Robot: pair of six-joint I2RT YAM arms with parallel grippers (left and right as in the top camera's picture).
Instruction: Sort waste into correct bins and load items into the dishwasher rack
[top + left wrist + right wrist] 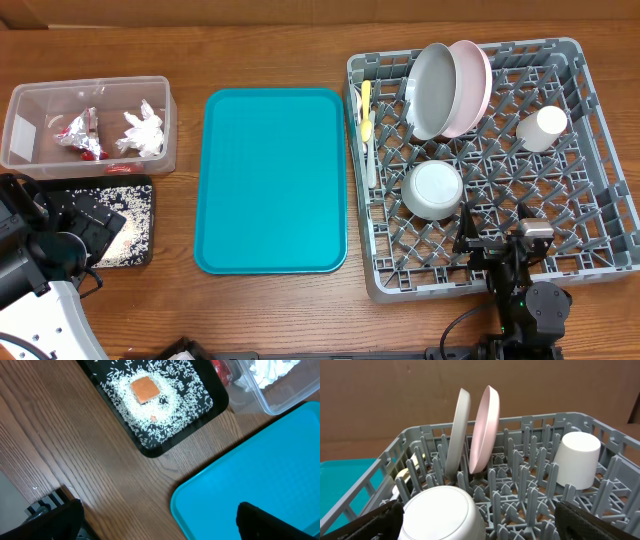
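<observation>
The grey dishwasher rack holds a grey plate and a pink-white plate on edge, a white cup, an upturned grey bowl, a yellow spoon and a white utensil. My right gripper is open over the rack's near edge, holding nothing, with the bowl just ahead. The clear tub holds tissue and red-and-white packets. The black tray carries rice grains and an orange cube. My left gripper is open and empty over bare wood.
A flat teal tray lies between the bins and the rack; its corner is under my left gripper's right finger. Both arm bases sit at the table's front edge.
</observation>
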